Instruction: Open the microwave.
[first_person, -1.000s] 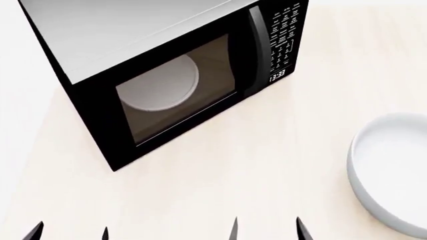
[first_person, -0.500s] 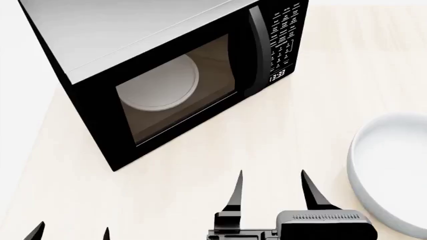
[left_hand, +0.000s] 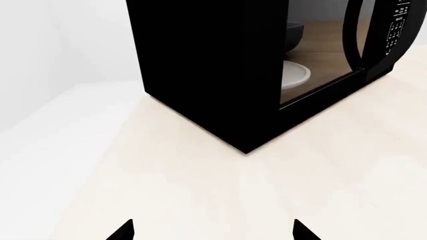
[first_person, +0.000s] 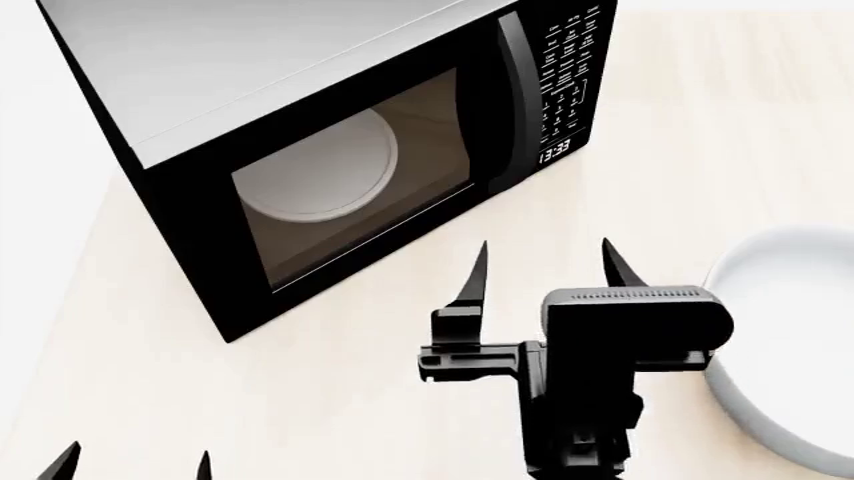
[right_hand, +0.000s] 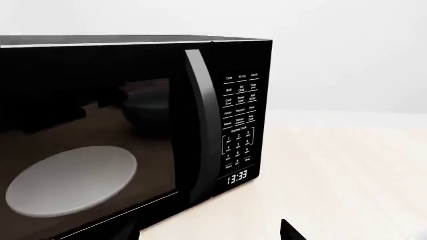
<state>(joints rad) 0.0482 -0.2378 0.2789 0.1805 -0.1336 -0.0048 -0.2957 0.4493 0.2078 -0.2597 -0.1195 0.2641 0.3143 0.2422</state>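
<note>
While the microwave (first_person: 320, 150) sits shut on the table (first_person: 400, 400), I see my right gripper (first_person: 545, 270) spread wide, hovering just short of its handle (first_person: 514, 100). My left gripper (first_person: 131, 468) is low and also spread apart.

A pale wooden table (first_person: 120, 400) fills the scene; a white bowl (first_person: 787, 340) sits on it at the right, partly cut off by the frame edge. A plain white wall (right_hand: 347, 50) rises behind.

microwave (first_person: 320, 140) rear-left on table (first_person: 400, 400) | bowl (first_person: 781, 350) right | right tool (first_person: 545, 270) between
</note>
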